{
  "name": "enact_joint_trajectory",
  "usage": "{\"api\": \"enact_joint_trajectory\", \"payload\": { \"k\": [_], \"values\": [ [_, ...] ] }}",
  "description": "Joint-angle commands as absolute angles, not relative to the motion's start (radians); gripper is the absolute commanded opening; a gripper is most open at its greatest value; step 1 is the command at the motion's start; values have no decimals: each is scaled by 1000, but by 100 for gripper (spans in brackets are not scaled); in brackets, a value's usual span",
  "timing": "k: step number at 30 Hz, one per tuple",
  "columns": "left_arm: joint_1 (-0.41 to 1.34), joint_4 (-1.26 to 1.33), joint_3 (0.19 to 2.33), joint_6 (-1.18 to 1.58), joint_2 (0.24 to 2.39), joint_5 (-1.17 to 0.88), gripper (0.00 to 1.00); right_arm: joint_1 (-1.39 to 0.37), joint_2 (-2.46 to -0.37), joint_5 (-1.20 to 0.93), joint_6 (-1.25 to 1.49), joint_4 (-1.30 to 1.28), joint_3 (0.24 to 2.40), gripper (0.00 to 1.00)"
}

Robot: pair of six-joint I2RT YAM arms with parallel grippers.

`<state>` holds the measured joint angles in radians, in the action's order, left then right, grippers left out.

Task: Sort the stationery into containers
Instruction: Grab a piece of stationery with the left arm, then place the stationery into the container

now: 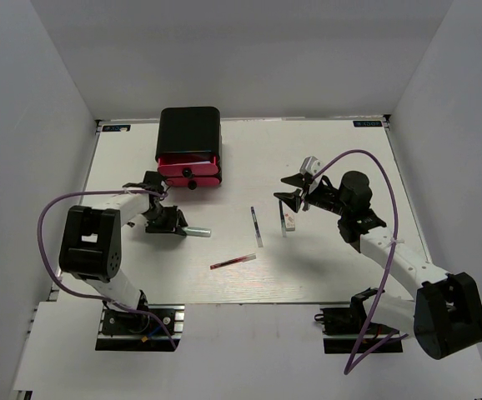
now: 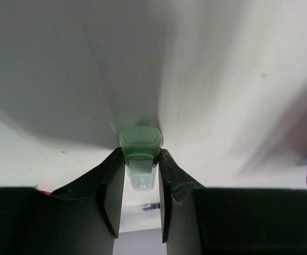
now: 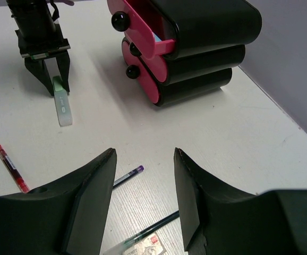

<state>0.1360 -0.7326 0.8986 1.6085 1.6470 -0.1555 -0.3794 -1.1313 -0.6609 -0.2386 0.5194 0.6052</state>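
White table [image 1: 341, 267], with the black box [image 3: 206, 26] at the far left. Its three pink drawers [image 3: 143, 58] have black knobs, and the top one is pulled out with a light-blue item [image 3: 158, 37] showing inside.

The left gripper [image 2: 141, 159] sits in front of the drawers, clamped on one end of the green marker [image 2: 140, 139]. The marker lies flat on the table. It has small print on the barrel, but that's too blurry to read.

The right gripper [image 3: 144, 156] hovers mid-table with its fingers partly open and nothing between them.

A red pen [image 3: 9, 166] lies loose near the table's middle. Right below the right gripper are a dark pen [image 3: 127, 176] with a purple end and a second dark pen [image 3: 153, 228]. Touching that one is a white block [image 3: 145, 247] with a red label, can't read it.
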Motion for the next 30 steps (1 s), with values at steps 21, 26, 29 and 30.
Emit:
{"api": "enact_joint_trajectory", "payload": {
  "k": [21, 26, 29, 30],
  "values": [
    [140, -727, 1262, 1499, 1350, -175, 0, -376, -1106, -690, -233, 546, 601, 53],
    [130, -709, 1354, 1528, 1428, -164, 0, -376, -1088, -683, -239, 538, 588, 53],
    [121, -683, 1365, 1565, 1457, -155, 0, -376, -1078, -683, -233, 543, 575, 53],
    [121, -658, 1365, 1574, 1457, -155, 0, -377, -1077, -683, -233, 542, 571, 53]
  ]
}}
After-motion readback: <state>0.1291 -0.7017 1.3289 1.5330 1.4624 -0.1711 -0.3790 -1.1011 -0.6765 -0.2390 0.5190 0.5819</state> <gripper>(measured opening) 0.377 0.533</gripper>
